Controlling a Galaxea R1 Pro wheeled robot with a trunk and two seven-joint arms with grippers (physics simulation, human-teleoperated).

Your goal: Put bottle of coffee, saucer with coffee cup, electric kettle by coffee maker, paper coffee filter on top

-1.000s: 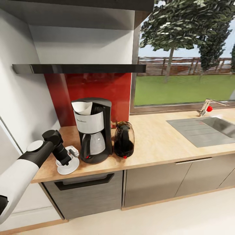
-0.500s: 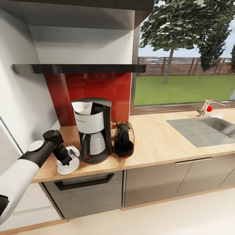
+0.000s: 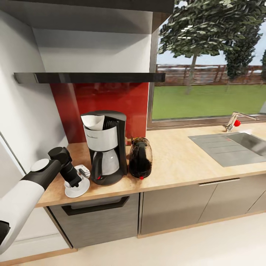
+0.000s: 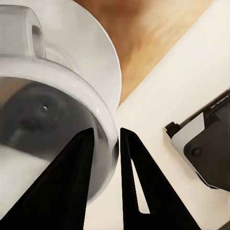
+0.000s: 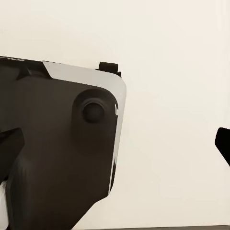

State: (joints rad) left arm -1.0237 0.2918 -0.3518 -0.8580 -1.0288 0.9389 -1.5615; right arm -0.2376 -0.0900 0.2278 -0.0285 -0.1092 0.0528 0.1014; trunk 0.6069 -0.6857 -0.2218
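As seen from the head camera, well along with the coffee station. Keeps the coffee maker (image 3: pixel 106 148) on the countertop (image 3: pixel 177 159), with a white paper coffee filter (image 3: pixel 93 122) already sitting in its top. Shows a dark glass vessel (image 3: pixel 140 158) just beside the maker at its 3 o'clock; cannot tell from here whether bottle of coffee or electric kettle, so counts at most one of those two as done. Has the saucer (image 3: pixel 82 189) near the maker at its 8 o'clock, close to the counter's front edge, with the left gripper (image 3: pixel 77 181) down over it.

Turning to the left wrist view: finds the coffee cup (image 4: pixel 48 110) resting on the saucer (image 4: pixel 98 45), handle pointing away from the gripper. Has the left gripper (image 4: pixel 103 143) pinching the cup's wall, one of the fingers (image 4: pixel 67 187) inside the bowl and the other outside, drawn close onto the rim. Judges the cup step as placed but not yet let go.

Turning to the right wrist view: catches the right gripper (image 5: pixel 116 143) with dark tips wide apart at the frame's edges, holding nothing, aimed at a part of the robot's own body (image 5: pixel 57 143).

Leaves, by this reading, the release of the cup and one more vessel to bring beside the maker.
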